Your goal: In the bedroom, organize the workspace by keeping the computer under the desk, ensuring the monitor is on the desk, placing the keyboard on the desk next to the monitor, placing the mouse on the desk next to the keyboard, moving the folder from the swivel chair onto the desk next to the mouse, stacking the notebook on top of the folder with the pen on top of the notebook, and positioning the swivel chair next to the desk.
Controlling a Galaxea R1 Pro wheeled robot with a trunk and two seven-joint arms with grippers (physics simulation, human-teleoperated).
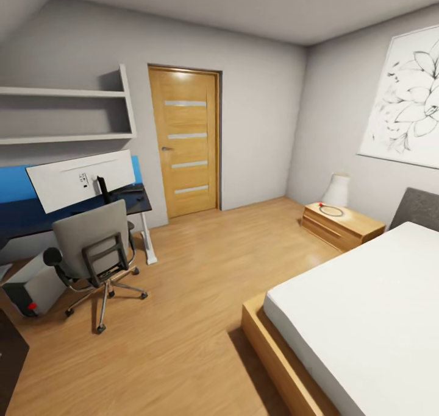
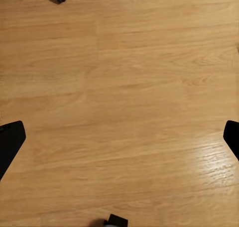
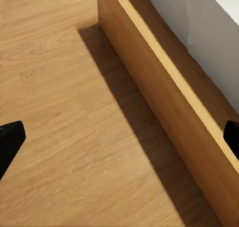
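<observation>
— Where's your swivel chair (image 1: 92, 245)?

— At the desk (image 1: 73, 212), across the room, its back hiding the seat; monitor (image 1: 79, 178) above, computer (image 1: 33, 288) on the floor beside it.

— And your grippers?

— Left gripper (image 2: 119, 137) and right gripper (image 3: 119, 137) both spread wide, empty, over floorboards (image 2: 124, 87), well apart from the chair; the right is beside the bed frame (image 3: 164, 102).

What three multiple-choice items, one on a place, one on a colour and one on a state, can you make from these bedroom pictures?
1. Where does the monitor stand?
A. on the desk
B. on the floor
C. on the bed

2. What colour is the desk's back panel?
A. red
B. blue
C. green

3. How is the door?
A. wide open
B. shut
C. taken off

Answers:
1 A, the monitor stands on the black top.
2 B, the panel behind the monitor is bright blue.
3 B, the door fills its frame.
</observation>
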